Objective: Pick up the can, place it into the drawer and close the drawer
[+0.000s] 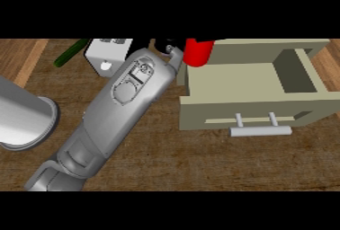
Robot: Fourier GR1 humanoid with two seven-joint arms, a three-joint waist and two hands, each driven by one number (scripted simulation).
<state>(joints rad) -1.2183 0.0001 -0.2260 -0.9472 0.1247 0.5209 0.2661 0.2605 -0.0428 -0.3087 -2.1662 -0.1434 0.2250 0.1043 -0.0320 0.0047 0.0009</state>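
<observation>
Wood-grain counter (199,166) fills the near part of the view, brown and bare in front of the drawer (239,85), which I'll use as my landmark. Closest to me, well off to the drawer's left, a grey forearm (113,117) climbs from the lower edge and slants up toward the drawer's far left corner. Further left again, at the edge of the view, lies a broad silver cylinder (23,119), its round end turned toward the forearm.

The drawer itself stands pulled open, a beige box with a pale bar handle (260,130) on its near front; its inside looks bare.

At the drawer's far left corner sits the red can (198,52), just over the rim, partly cut off by the view's top. The black hand (167,45) at the forearm's end is right beside it; only a sliver shows, so I cannot tell how its fingers are set or whether it has hold of the can.

Beyond, left of the drawer, a white boxy object (106,56) and a dark green rod (69,53) lie near the far edge.
</observation>
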